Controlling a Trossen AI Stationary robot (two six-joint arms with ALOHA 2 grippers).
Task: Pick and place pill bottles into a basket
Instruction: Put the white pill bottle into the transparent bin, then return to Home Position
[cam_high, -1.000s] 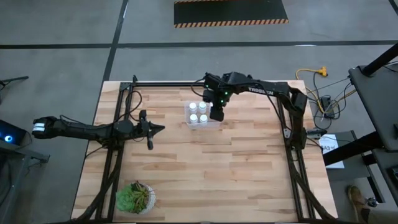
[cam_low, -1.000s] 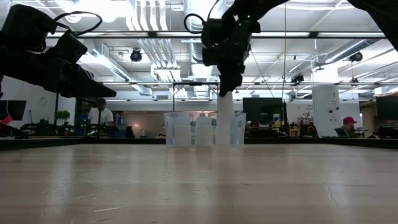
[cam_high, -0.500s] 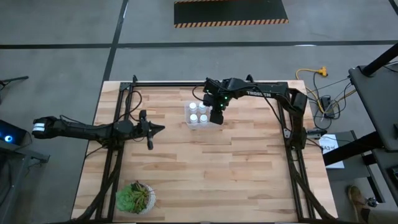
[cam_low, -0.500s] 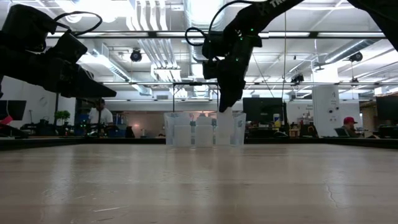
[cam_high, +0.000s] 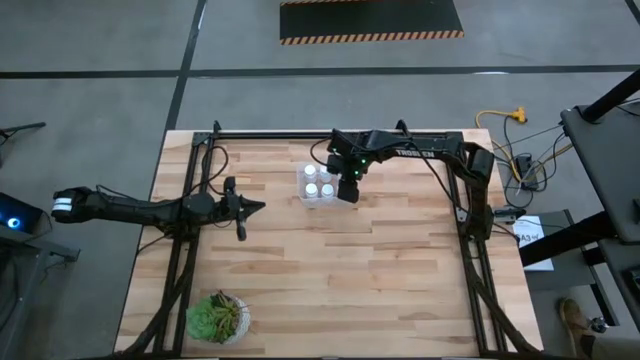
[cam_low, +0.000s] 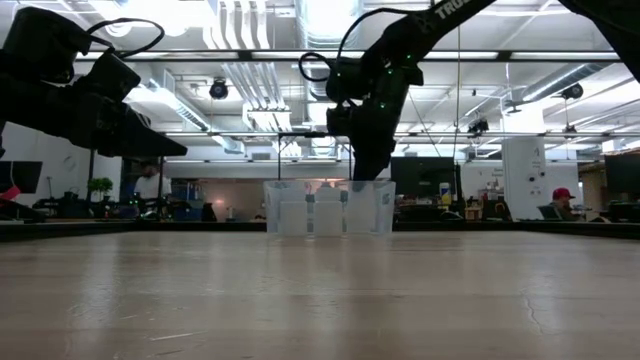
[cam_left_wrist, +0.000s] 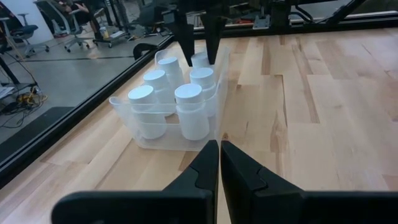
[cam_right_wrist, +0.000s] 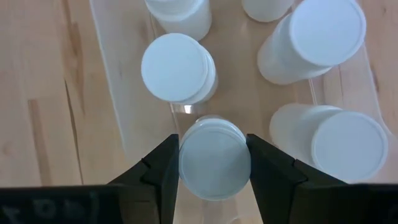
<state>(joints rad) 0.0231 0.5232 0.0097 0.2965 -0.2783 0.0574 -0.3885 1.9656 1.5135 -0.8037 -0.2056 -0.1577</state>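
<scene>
The clear basket stands on the table's far middle and also shows in the low view and the left wrist view. Several white pill bottles stand upright in it. My right gripper reaches down into the basket's right end and is shut on one more pill bottle. My left gripper is shut and empty. It hovers above the table, left of the basket. My right gripper pinches the pill bottle at its cap's two opposite sides between its two fingers. The fingers come from above and point down. The bottle stands upright inside the basket beside the others. Whether its bottom rests on the basket floor I cannot tell.
A green potted plant stands near the table's front left corner. Black frame rails run along the table's left, right and far sides. Bare wood lies in front of the basket. People show in the room beyond.
My right gripper has gone down with the pill bottle, still shut on it. The bottle was above the basket's rim and now sits down inside the basket among the other bottles.
</scene>
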